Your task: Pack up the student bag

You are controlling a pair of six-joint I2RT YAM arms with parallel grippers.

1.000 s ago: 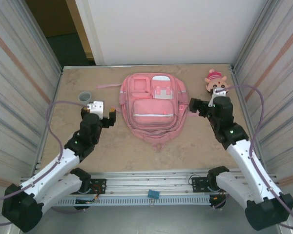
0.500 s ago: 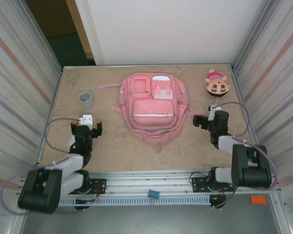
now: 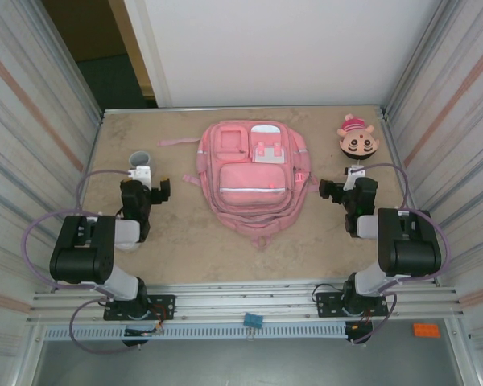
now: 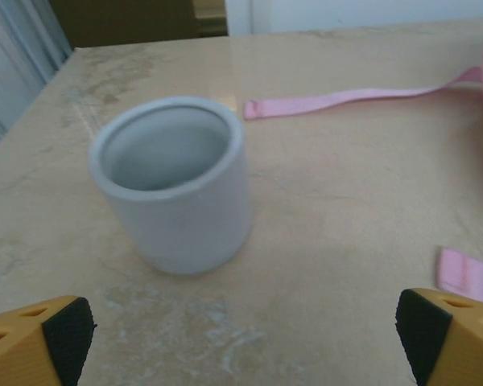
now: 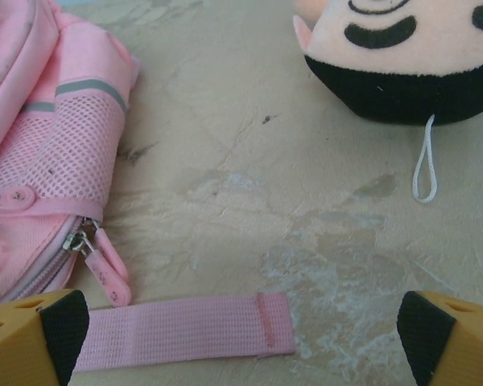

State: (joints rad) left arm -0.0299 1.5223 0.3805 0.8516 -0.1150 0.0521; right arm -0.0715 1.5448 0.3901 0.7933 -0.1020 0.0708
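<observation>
1. The student bag (image 3: 253,177): pink, lying flat with its front pockets up, at the middle of the table (image 3: 185,241). We see one loose strap (image 5: 185,330) trailing off its right side.
2. Left arm (image 3: 84,249), left of the bag: folded low over its base, wrist close to the tabletop and pointing to the far edge. We record the left gripper (image 3: 147,187) with its jaws spread wide and nothing between them.
3. Right arm (image 3: 406,241), right of the bag: in the same folded, low pose. The right gripper (image 3: 346,187) is also wide apart and holds nothing; it sits just above the strap end.
4. Grey cup (image 4: 173,185): upright, left of the bag, just beyond the left gripper.
5. Plush (image 3: 358,141): right of the bag, beyond the right gripper.
</observation>
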